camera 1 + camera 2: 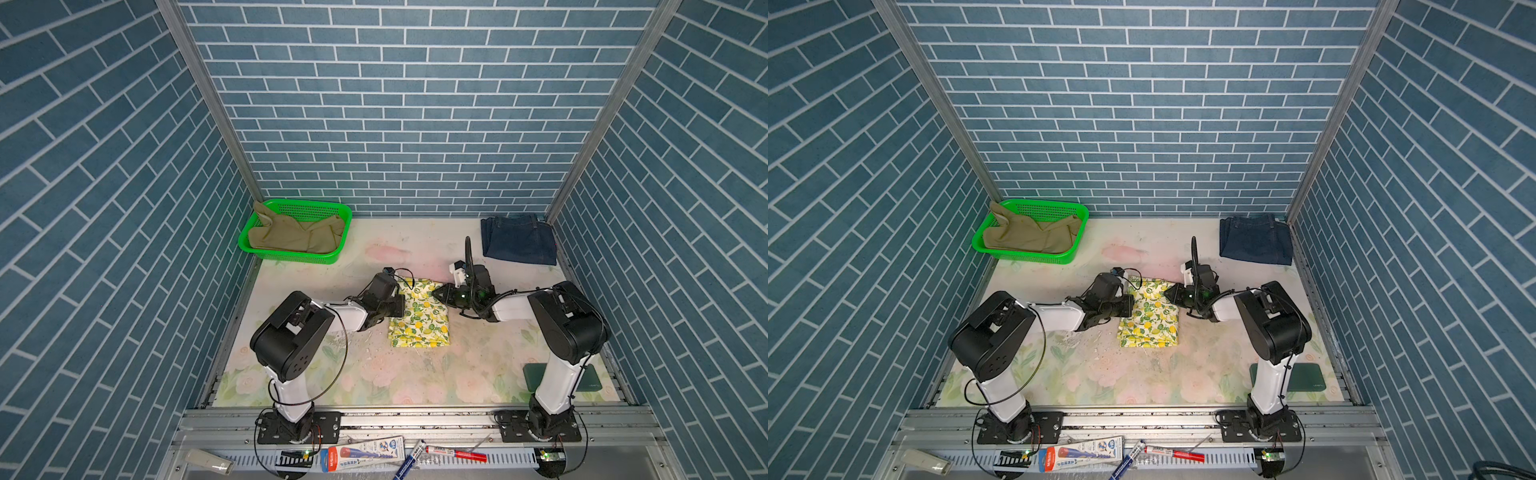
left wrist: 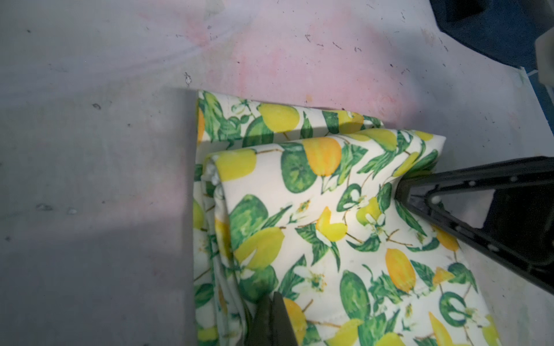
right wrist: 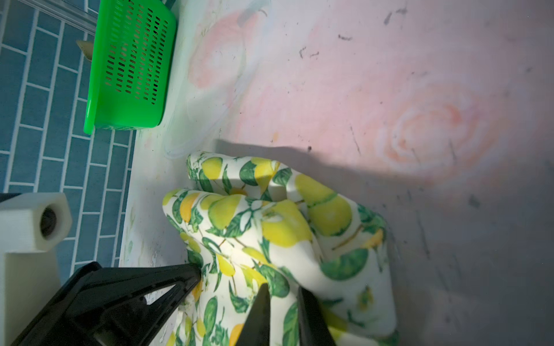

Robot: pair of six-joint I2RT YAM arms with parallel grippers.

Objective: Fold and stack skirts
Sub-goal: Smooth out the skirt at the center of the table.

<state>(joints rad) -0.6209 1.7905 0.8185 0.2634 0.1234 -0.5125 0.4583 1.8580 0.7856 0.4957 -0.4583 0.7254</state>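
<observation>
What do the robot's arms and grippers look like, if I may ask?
The left arm and right arm have white shells, bulky black joints and black cables. The left gripper and right gripper are black, with triangular open-frame fingers.

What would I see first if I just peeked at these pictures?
Probably the bright lemon-print skirt, folded in the middle of the table, with the left gripper and right gripper at its two sides. Next, the green basket at the back left holding the khaki skirt, and the denim skirt folded at the back right.
</observation>
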